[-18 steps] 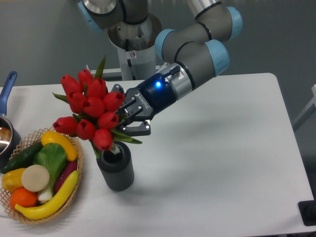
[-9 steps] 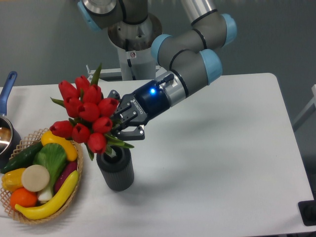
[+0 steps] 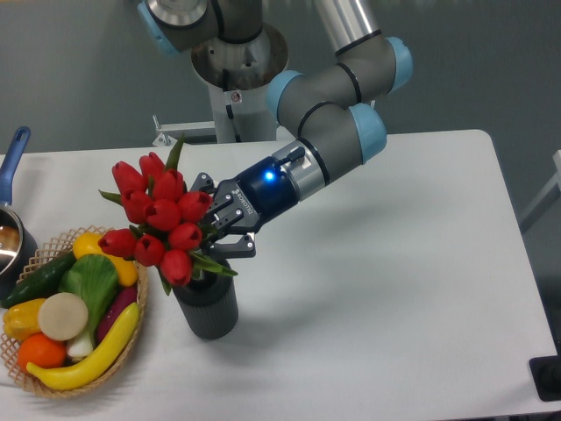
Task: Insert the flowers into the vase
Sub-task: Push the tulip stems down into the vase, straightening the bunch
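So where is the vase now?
The vase stands left of centre on the table, right beside the basket, under the flowers the gripper holds.

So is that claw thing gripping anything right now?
Gripper: closed, fingers holding the bunch of red artificial tulips above the small dark grey ribbed vase.

Tight bunch of red tulips, the flowers (image 3: 158, 219), with narrow green leaves poking out at top and bottom right. Tilted, heads leaning up and to the left, stem end pointing down into the mouth of the vase (image 3: 207, 303). Lowest bloom hanging just over the rim. Small dark grey cylinder with fine vertical ribs and a thick round rim, standing upright on the white table (image 3: 394, 289), narrower than the bunch above.
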